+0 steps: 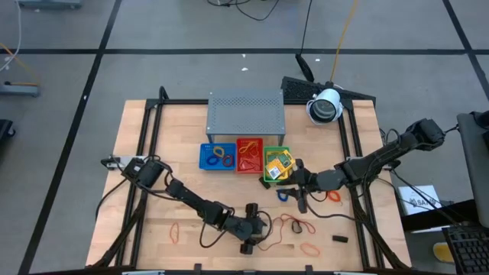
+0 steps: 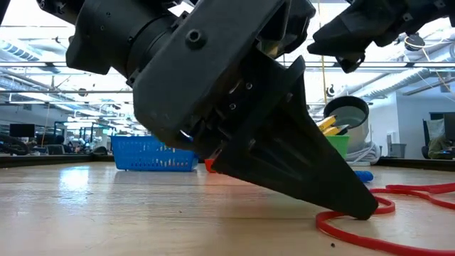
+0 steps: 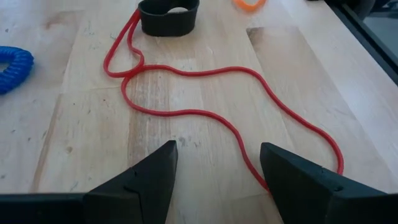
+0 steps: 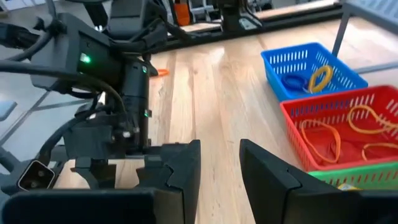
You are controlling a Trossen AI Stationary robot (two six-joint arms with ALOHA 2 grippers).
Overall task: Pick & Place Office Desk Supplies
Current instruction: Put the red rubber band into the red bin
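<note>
Here, my left gripper [image 3: 214,177] sits spread low over the red rubber band [image 3: 205,112] at the table's six o'clock; closing off-centre, I risk pinching wood and flicking it away.

Table [image 3: 81,143]: pale wood planks, visible grain, smooth with a slight sheen. Red rubber band [image 3: 205,112]: thin, matt rubber cord. Blue ring [image 3: 12,67]: ribbed, soft-looking. Blue tray [image 4: 314,65] and red tray [image 4: 348,134]: moulded plastic mesh, lightly glossy. Shelf [image 1: 246,111]: grey perforated metal, matt. Left gripper [image 3: 217,171] fingers [image 3: 146,183]: black matt plastic, faceted.
</note>
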